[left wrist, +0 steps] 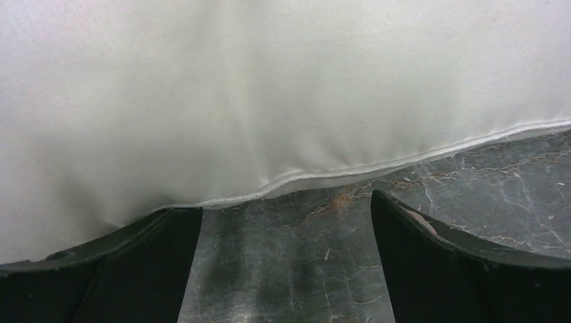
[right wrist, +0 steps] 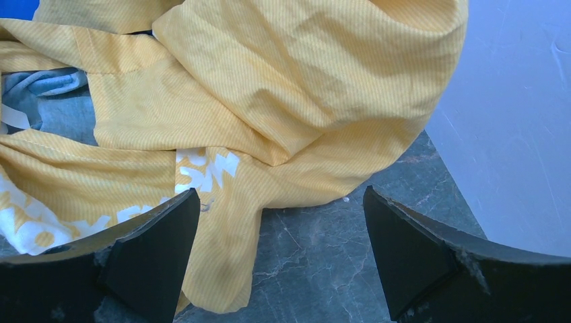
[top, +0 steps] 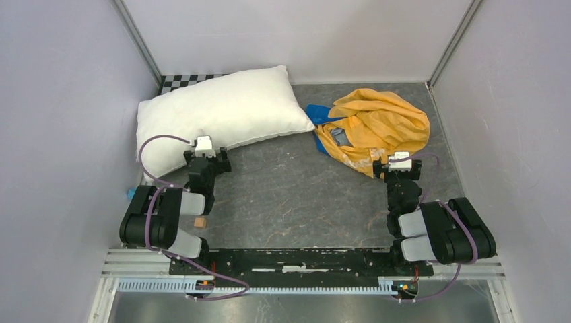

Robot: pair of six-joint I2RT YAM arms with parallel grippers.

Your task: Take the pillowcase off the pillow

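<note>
Left claw point(left wrist: 285, 204) wide at pillow point(top: 222, 111) edge; right claw point(right wrist: 281, 191) wide by crumpled pillowcase point(top: 385, 124), blue side mostly hidden.

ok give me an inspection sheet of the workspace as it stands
surface: grey marbled table
job's things: white pillow bare, back left; pillowcase off it, crumpled back right
clutter: small tan block, front left; checkerboard behind the pillow
grippers: left gripper open, at the pillow's near edge; right gripper open, at the pillowcase; both empty
cables: purple cables in loose loops, left and right
surroundings: pale walls on three sides
</note>
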